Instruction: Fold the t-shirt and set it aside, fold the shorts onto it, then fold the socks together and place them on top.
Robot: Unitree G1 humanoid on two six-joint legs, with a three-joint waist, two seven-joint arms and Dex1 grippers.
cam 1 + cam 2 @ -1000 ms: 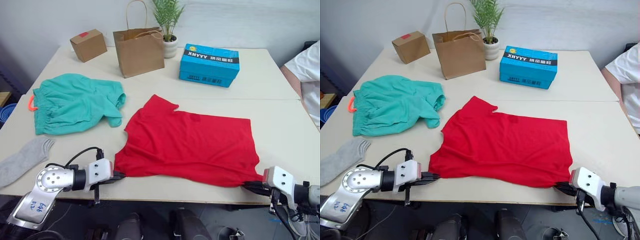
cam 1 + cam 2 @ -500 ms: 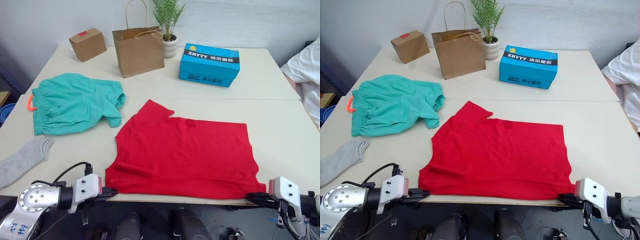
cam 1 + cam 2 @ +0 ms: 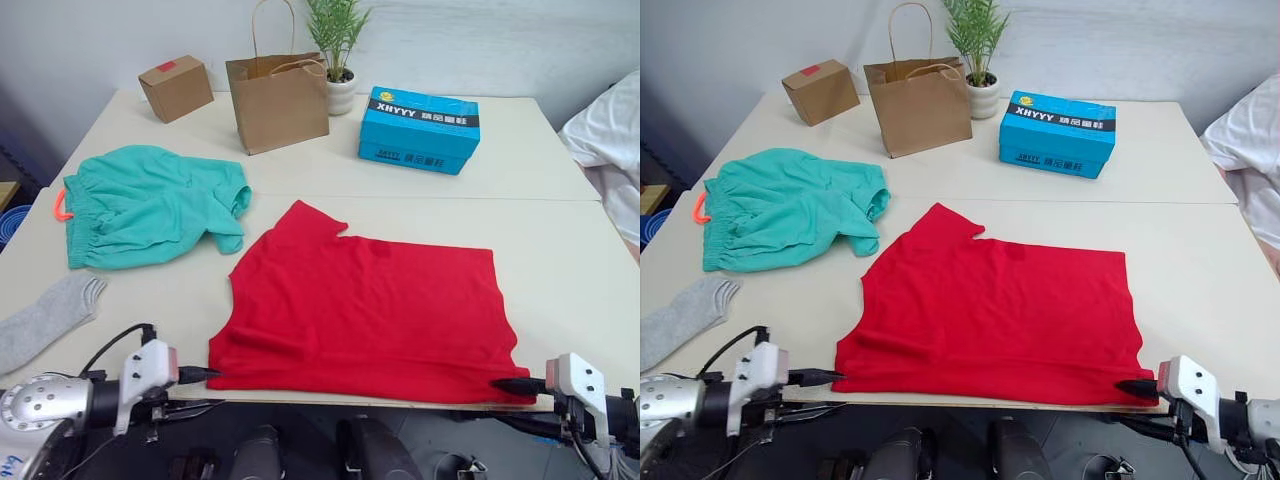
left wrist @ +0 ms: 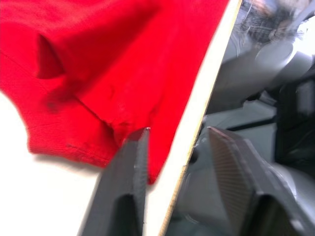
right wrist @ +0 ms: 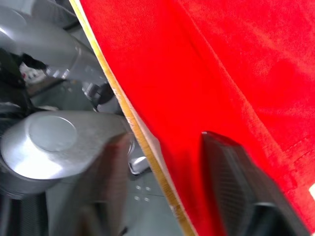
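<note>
The red t-shirt [image 3: 370, 310] lies spread flat on the table [image 3: 560, 260], its near hem along the front edge. My left gripper [image 3: 193, 390] hangs just off that edge at the hem's left corner. It is open, one finger [image 4: 129, 169] over the cloth's edge and the other [image 4: 231, 172] off the table. My right gripper [image 3: 517, 400] is open at the hem's right corner, one finger [image 5: 231, 182] above the red cloth. The teal-green shorts [image 3: 150, 205] lie crumpled at the left. One grey sock [image 3: 45, 320] lies at the near left edge.
Along the back stand a small cardboard box [image 3: 176, 88], a brown paper bag [image 3: 278, 100], a potted plant [image 3: 335, 45] and a blue box [image 3: 420, 128]. A person's white sleeve [image 3: 610, 125] shows at the right edge.
Both grippers pulled the shirt's near hem toward the front edge, then opened and let it go. The shirt now lies flat, and both grippers are still at the hem's corners.
</note>
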